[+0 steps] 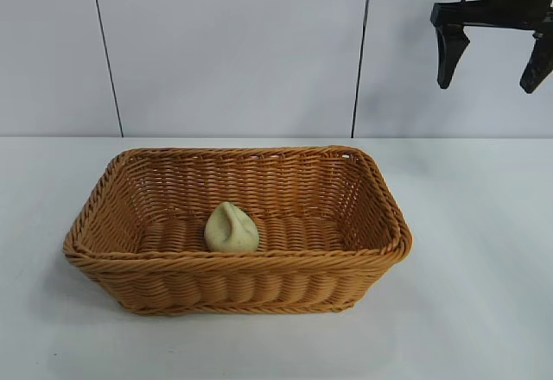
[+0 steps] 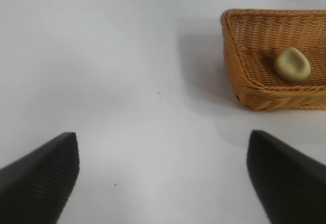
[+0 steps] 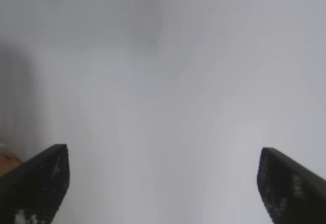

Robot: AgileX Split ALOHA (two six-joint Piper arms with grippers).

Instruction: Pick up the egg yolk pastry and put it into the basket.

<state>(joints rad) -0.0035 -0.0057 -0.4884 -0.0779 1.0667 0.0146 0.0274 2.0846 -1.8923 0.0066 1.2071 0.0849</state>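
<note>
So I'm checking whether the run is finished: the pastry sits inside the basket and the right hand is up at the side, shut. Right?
Not quite: the right hand is open and empty, as the exterior view shows. The pastry does sit inside the basket.

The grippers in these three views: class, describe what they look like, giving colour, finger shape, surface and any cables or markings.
The right gripper is black, with two tapered, pointed fingers below a blocky black body and a thin dark cable at its top. Close up, its fingers are matte black with whitish scuffs. The left gripper has the same wedge-shaped black fingers, finely textured, with no markings visible.
</note>
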